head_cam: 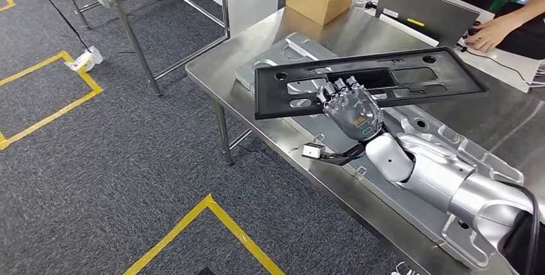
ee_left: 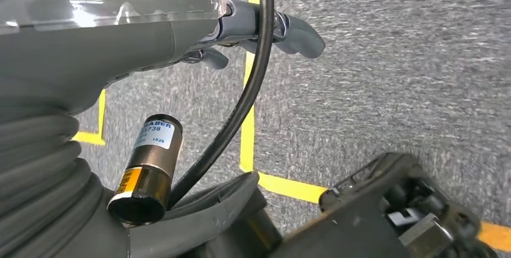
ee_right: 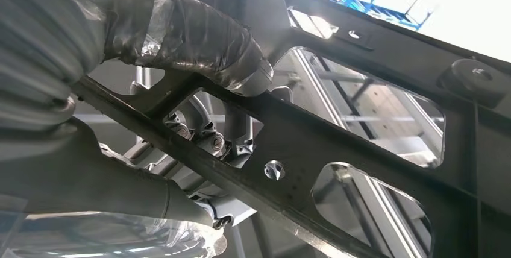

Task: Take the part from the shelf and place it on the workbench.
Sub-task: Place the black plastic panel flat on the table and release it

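The black part (head_cam: 366, 81), a long frame with cut-outs, hangs over the steel worktop (head_cam: 302, 31), above a grey metal plate (head_cam: 283, 56) lying there. My right robot hand (head_cam: 352, 109) grasps its near edge at about 6 o'clock, fingers curled over the rim. Fetching from the shelf looks done; lowering and releasing remain. My left robot hand (ee_left: 265, 32) hangs over carpet, its fingers open, grasping nothing. A person's hand (head_cam: 491, 34) rests at 2 o'clock.

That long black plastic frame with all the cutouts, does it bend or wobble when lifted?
The long black plastic frame probably stays fairly stiff: it looks straight while the right hand grips one edge. Held off-centre, it may swing. Its many cutouts suggest it is light.
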You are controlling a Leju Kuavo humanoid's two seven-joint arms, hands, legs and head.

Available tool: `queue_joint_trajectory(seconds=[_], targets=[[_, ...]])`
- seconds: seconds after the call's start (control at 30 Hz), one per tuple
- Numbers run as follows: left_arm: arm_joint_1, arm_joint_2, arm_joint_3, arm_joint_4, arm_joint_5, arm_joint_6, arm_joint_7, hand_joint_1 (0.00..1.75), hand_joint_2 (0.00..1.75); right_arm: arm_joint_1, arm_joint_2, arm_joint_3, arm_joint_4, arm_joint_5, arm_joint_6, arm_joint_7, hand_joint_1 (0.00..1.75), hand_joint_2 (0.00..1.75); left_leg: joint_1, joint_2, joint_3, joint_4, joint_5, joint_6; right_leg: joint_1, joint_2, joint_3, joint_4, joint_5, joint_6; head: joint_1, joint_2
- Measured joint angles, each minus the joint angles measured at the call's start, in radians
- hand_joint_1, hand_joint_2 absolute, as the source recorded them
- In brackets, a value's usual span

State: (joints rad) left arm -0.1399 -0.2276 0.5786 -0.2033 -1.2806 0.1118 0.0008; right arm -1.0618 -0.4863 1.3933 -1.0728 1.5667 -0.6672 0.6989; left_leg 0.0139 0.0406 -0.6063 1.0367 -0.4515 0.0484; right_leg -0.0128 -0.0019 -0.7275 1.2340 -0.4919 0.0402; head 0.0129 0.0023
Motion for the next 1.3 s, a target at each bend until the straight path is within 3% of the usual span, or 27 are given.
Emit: queue_joint_trajectory(seconds=[0.07,0.13,0.2,0.27,0.3,0.37,0.4,0.43,0.47,0.5,0.57,0.63,0.7,0.73,0.8,0.87,0.9,0.93,0.97,1.0,1.07,1.1,1.13,1.2,1.3], targets=[[-0.001,-0.001,-0.001,0.0,-0.001,0.001,0.005,0.0,1.75,-0.001,0.0,-0.007,-0.002,0.0,0.004,0.0,1.75,1.75,-0.004,0.018,0.004,-0.001,-0.003,-0.003,0.013,-0.038,0.076,-0.145,0.051,-0.018,0.0,0.0],[-0.002,-0.002,-0.001,0.0,-0.001,0.003,0.011,0.0,1.75,0.0,-0.001,-0.019,-0.004,0.0,0.008,0.0,1.75,1.75,-0.008,0.033,0.007,-0.003,-0.006,-0.009,0.026,-0.06,0.104,-0.208,0.061,-0.032,0.0,0.0],[-0.003,-0.003,-0.002,0.0,-0.002,0.004,0.014,0.0,1.75,0.002,-0.004,-0.027,-0.006,0.0,0.01,0.0,1.75,1.75,-0.01,0.048,0.011,-0.007,-0.007,-0.018,0.026,-0.042,0.105,-0.215,0.064,-0.041,0.0,0.0],[-0.004,-0.003,-0.002,0.0,-0.002,0.005,0.014,0.0,1.75,0.005,-0.006,-0.033,-0.007,0.0,0.01,0.0,1.75,1.75,-0.01,0.031,0.006,0.014,-0.027,-0.029,0.018,-0.025,0.112,-0.228,0.071,-0.05,-0.001,0.0],[-0.004,-0.003,-0.003,0.0,-0.002,0.005,0.014,0.0,1.75,0.006,-0.006,-0.036,-0.008,0.0,0.01,0.0,1.75,1.75,-0.009,0.01,-0.01,0.053,-0.051,-0.033,0.013,-0.017,0.117,-0.234,0.075,-0.054,-0.001,0.0],[-0.002,-0.002,-0.004,0.0,-0.002,0.006,0.015,0.0,1.75,0.009,-0.005,-0.04,-0.009,0.0,0.011,0.0,1.75,1.75,-0.006,-0.026,-0.072,0.184,-0.113,-0.038,0.009,0.001,0.118,-0.235,0.076,-0.057,-0.002,0.0],[0.0,-0.002,-0.004,0.0,-0.002,0.006,0.015,0.0,1.75,0.012,-0.005,-0.04,-0.009,0.0,0.011,0.0,1.75,1.75,-0.006,-0.031,-0.104,0.245,-0.133,-0.041,0.009,0.011,0.118,-0.234,0.075,-0.058,-0.002,0.0],[0.0,-0.001,-0.004,0.0,-0.002,0.006,0.015,0.0,1.75,0.016,-0.005,-0.04,-0.009,0.0,0.01,0.0,1.75,1.75,-0.004,-0.033,-0.124,0.279,-0.134,-0.042,0.008,0.023,0.118,-0.232,0.074,-0.058,-0.002,0.0],[-0.001,-0.001,-0.004,0.0,-0.002,0.005,0.016,0.0,1.75,0.02,-0.005,-0.04,-0.009,0.0,0.01,0.0,1.75,1.75,-0.003,-0.033,-0.125,0.272,-0.115,-0.043,0.008,0.035,0.118,-0.23,0.073,-0.057,-0.002,0.0],[-0.002,0.001,-0.004,0.0,-0.001,0.005,0.016,0.0,1.75,0.022,-0.005,-0.04,-0.009,0.0,0.009,0.0,1.75,1.75,-0.002,-0.036,-0.107,0.227,-0.08,-0.044,0.006,0.047,0.118,-0.225,0.071,-0.055,-0.002,0.0],[-0.003,0.003,-0.005,0.0,-0.001,0.003,0.02,0.0,1.75,0.025,-0.005,-0.044,-0.012,0.0,0.008,0.0,1.75,1.75,0.004,-0.065,-0.047,0.089,-0.013,-0.045,0.003,0.071,0.114,-0.21,0.062,-0.046,-0.002,0.0],[-0.004,0.005,-0.005,0.0,0.001,0.002,0.024,0.0,1.75,0.029,-0.008,-0.054,-0.014,0.0,0.005,0.0,1.75,1.75,0.006,-0.093,-0.014,0.019,0.005,-0.041,0.002,0.09,0.103,-0.197,0.057,-0.035,-0.001,0.0],[-0.005,0.006,-0.004,0.0,0.002,0.0,0.027,0.0,1.75,0.039,-0.013,-0.065,-0.014,0.0,0.0,0.0,1.75,1.75,0.003,-0.088,-0.011,0.015,0.002,-0.029,0.0,0.104,0.097,-0.197,0.059,-0.023,0.0,0.0],[-0.006,0.007,-0.004,0.0,0.003,0.0,0.028,0.0,1.75,0.045,-0.017,-0.071,-0.014,0.0,-0.003,0.0,1.75,1.75,0.003,-0.08,-0.009,0.011,0.004,-0.023,-0.002,0.1,0.096,-0.196,0.058,-0.017,0.0,0.0],[-0.007,0.009,-0.004,0.0,0.005,0.0,0.029,0.0,1.75,0.055,-0.022,-0.084,-0.014,0.0,-0.012,0.0,1.75,1.75,0.006,-0.063,-0.005,0.002,0.009,-0.01,-0.001,0.062,0.076,-0.152,0.029,-0.006,0.001,0.0],[-0.005,0.011,-0.004,0.0,0.007,0.0,0.03,0.0,1.75,0.064,-0.024,-0.098,-0.014,0.0,-0.019,0.0,1.75,1.75,0.005,-0.045,-0.004,-0.002,0.009,-0.003,-0.001,0.02,0.018,-0.03,-0.033,0.002,0.002,0.0],[-0.003,0.013,-0.004,0.0,0.008,0.001,0.031,0.0,1.75,0.071,-0.024,-0.104,-0.013,0.0,-0.021,0.0,1.75,1.75,0.004,-0.036,-0.004,-0.001,0.008,-0.002,-0.002,0.012,-0.015,0.037,-0.06,0.004,0.002,0.0],[0.0,0.015,-0.004,0.0,0.009,0.003,0.031,0.0,1.75,0.079,-0.024,-0.108,-0.013,0.0,-0.023,0.0,1.75,1.75,0.004,-0.027,-0.004,-0.001,0.006,-0.002,-0.002,0.009,-0.037,0.079,-0.069,0.006,0.002,0.0],[0.002,0.016,-0.004,0.0,0.009,0.006,0.031,0.0,1.75,0.088,-0.024,-0.112,-0.013,0.0,-0.023,0.0,1.75,1.75,0.004,-0.02,-0.003,-0.001,0.004,-0.002,-0.003,0.008,-0.042,0.084,-0.059,0.006,0.002,0.0],[0.004,0.018,-0.003,0.0,0.01,0.01,0.03,0.0,1.75,0.097,-0.024,-0.116,-0.013,0.0,-0.023,0.0,1.75,1.75,0.004,-0.015,0.0,-0.001,0.002,-0.003,-0.003,0.006,-0.023,0.046,-0.03,0.004,0.002,0.0],[0.008,0.02,-0.003,0.0,0.011,0.019,0.026,0.0,1.75,0.113,-0.024,-0.129,-0.014,0.0,-0.024,0.0,1.75,1.75,0.003,-0.006,0.005,-0.002,-0.002,-0.007,0.002,-0.002,0.051,-0.098,0.037,-0.007,0.002,0.0],[0.009,0.021,-0.003,0.0,0.012,0.023,0.025,0.0,1.75,0.118,-0.024,-0.138,-0.015,0.0,-0.024,0.0,1.75,1.75,0.002,-0.002,0.006,-0.002,-0.003,-0.01,0.007,-0.006,0.082,-0.16,0.057,-0.015,0.002,0.0],[0.01,0.021,-0.003,0.0,0.012,0.027,0.024,0.0,1.75,0.122,-0.023,-0.146,-0.014,0.0,-0.024,0.0,1.75,1.75,0.001,0.001,0.007,-0.002,-0.004,-0.014,0.012,-0.01,0.1,-0.196,0.064,-0.022,0.002,0.0],[0.012,0.022,-0.003,0.0,0.014,0.031,0.027,0.0,1.75,0.127,-0.022,-0.157,-0.014,0.0,-0.025,0.0,1.75,1.75,0.0,0.005,0.009,-0.007,-0.004,-0.024,0.017,-0.01,0.105,-0.213,0.062,-0.031,0.002,0.0],[0.018,0.028,-0.002,0.0,0.017,0.035,0.034,0.0,1.75,0.14,-0.019,-0.167,-0.014,0.0,-0.026,0.0,1.75,1.75,-0.006,-0.004,0.006,0.009,-0.022,-0.04,0.008,-0.008,0.126,-0.24,0.07,-0.043,0.001,0.0]])
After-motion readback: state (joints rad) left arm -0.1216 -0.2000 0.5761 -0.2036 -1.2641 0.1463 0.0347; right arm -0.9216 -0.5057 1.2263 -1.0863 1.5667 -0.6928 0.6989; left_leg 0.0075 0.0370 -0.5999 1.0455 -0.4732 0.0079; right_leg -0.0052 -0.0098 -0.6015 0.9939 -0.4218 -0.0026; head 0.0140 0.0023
